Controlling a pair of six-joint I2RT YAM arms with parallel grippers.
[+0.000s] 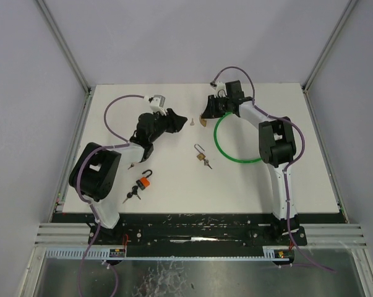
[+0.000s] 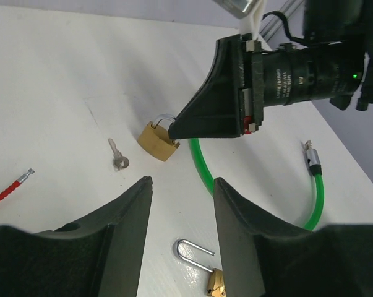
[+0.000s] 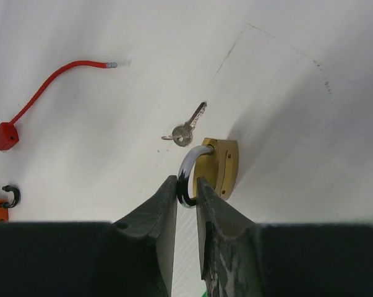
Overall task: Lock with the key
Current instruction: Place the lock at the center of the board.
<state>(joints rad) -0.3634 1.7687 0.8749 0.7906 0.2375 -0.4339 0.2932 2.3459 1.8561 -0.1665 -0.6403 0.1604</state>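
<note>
The right gripper [image 3: 186, 183], closest in its wrist view, pinches the steel shackle [image 3: 188, 164] of the brass padlock [image 3: 222, 164], which sits at the far middle of the table [image 1: 235, 192]. The key [image 3: 187, 127] lies flat just left of the padlock and apart from it, its length running roughly near to far with the blade at the far end. The left gripper [image 2: 182, 180] hovers just left of the key, jaws apart and empty. As the nearer free arm, it looks best placed for the pickup.
</note>
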